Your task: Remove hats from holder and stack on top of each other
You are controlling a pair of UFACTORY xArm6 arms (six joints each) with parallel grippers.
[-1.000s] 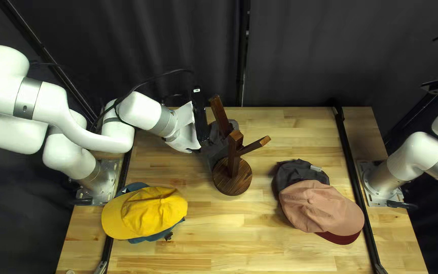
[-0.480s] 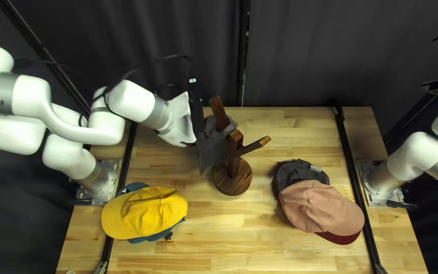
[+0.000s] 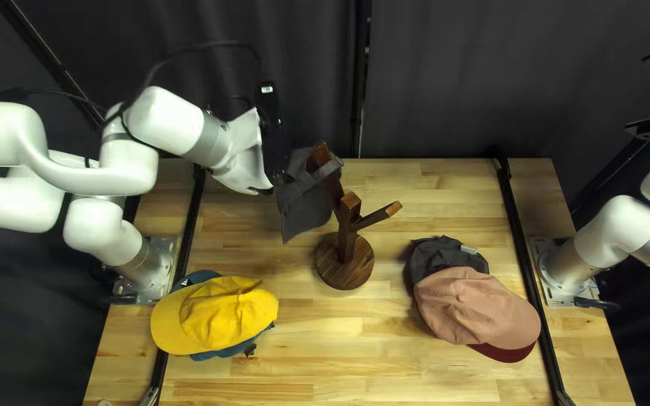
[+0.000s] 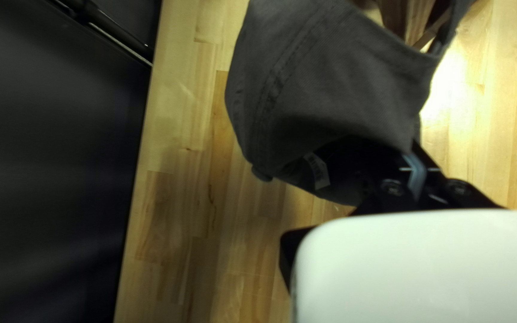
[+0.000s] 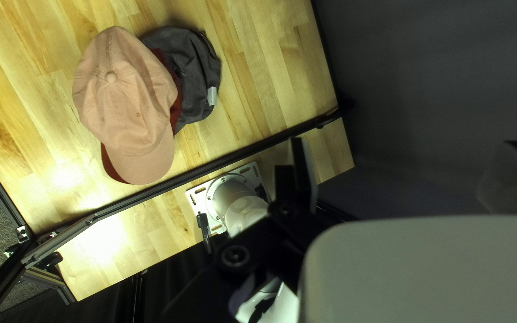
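While the left tool [image 3: 277,181] is clamped shut on the edge of the dark grey cap [image 3: 302,203], its back strap [image 3: 328,167] hooks the wooden holder's [image 3: 347,248] slanted upper peg [image 3: 319,153] above the counter [image 3: 471,186], so freeing it likely means sliding it up along that peg.

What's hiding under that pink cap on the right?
A dark red cap, showing its brim edge and a strip of its crown, and part of a dark grey cap. The rest of both is covered by the pink cap.

Stand [image 3: 345,260]: middle of the tabletop [image 3: 359,349].
Left hat pile [image 3: 214,313]: front left of stand.
Right hat pile [image 3: 474,304]: right of stand.
Hanging hat [image 3: 301,198]: at the stand's top peg, left side.
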